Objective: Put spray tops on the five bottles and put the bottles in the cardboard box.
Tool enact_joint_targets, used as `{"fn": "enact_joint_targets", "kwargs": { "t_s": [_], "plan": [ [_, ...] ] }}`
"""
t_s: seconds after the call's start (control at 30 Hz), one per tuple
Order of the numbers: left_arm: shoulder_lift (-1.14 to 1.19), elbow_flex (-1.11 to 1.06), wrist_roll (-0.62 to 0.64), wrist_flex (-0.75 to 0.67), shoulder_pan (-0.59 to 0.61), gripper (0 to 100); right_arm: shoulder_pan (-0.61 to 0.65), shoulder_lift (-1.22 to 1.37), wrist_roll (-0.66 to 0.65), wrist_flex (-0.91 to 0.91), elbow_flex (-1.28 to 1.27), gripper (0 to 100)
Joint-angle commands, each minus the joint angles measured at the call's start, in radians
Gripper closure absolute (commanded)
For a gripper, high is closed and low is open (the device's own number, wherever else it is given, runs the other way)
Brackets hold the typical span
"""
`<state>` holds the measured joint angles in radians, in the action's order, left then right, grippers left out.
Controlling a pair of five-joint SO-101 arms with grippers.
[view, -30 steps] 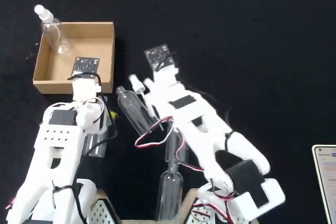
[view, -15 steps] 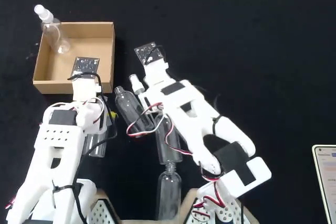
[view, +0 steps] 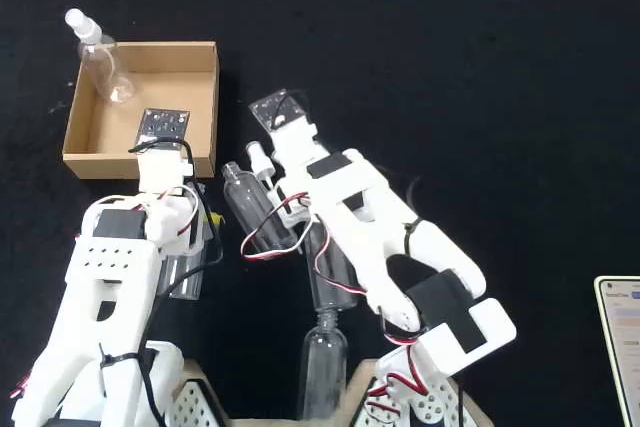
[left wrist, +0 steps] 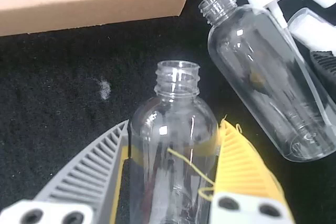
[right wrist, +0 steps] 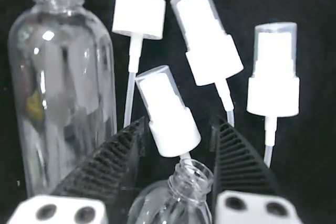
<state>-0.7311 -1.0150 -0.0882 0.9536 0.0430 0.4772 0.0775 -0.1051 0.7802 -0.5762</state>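
The left gripper (left wrist: 175, 125) clamps an uncapped clear bottle (left wrist: 170, 177) just beside the cardboard box (view: 210, 97). The right gripper (right wrist: 178, 124), jaws apart, straddles a spray top (right wrist: 169, 116) near that box. One capped bottle (view: 105, 72) leans in the box's far corner.

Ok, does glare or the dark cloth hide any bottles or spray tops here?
Left wrist view: small white highlights on the held bottle and the lying bottle, both outlines readable. Right wrist view: white spray tops stand out against the black cloth. High view: the bottle between the arm bases nearly merges with it.
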Motion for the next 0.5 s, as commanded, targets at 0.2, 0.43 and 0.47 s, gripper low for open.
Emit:
{"fn": "enact_joint_targets", "kwargs": {
  "t_s": [0.2,0.43,0.47],
  "plan": [
    [-0.028,0.008,0.003,-0.011,0.010,83,0.000,-0.010,-0.034,0.008,0.016,87.0],
    [-0.028,0.008,0.002,-0.009,0.010,83,0.087,-0.004,-0.034,0.104,0.054,79.0],
    [-0.028,0.008,0.002,-0.009,0.010,83,0.097,-0.002,-0.034,0.094,0.050,78.9]
  ]
}}
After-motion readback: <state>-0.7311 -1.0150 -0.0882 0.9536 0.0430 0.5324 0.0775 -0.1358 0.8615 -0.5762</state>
